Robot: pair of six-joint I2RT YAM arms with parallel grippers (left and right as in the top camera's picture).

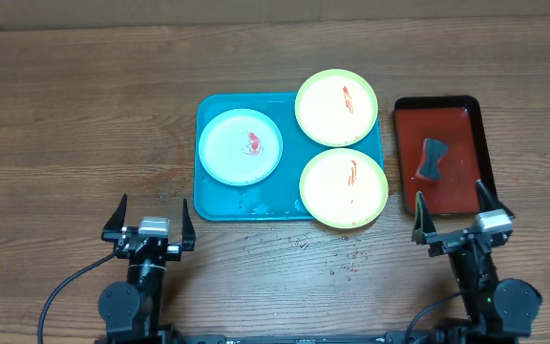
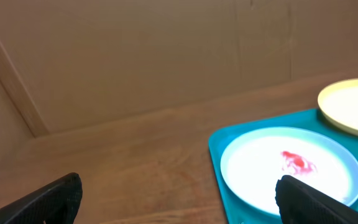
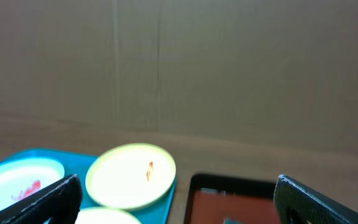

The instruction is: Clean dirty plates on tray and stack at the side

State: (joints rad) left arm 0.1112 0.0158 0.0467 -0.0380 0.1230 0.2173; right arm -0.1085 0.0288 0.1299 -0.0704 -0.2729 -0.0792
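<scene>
1. Only the overhead view shows everything at once. The turquoise tray (image 1: 220, 196) sits mid-table with the pale blue-white plate (image 1: 241, 146) on its left side. The upper yellow-green plate (image 1: 336, 107) overhangs its far rim, and the lower yellow-green plate (image 1: 344, 187) overhangs its near right corner. Each plate has a red smear.
2. Overhead also shows a dark grey bow-shaped object (image 1: 433, 159) on the dark red tray (image 1: 461, 182), just right of the turquoise one (the right wrist view catches only that tray's far edge).
3. The left claw (image 1: 154, 212) and right claw (image 1: 454, 203) stand near the table's front edge, fingers spread wide and holding nothing.
4. The wrist views show a plain brown wall (image 2: 135, 56) behind the table.
5. The table (image 1: 84, 115) is brown wood grain, with small dark specks (image 1: 347, 260) in front of the tray.
</scene>
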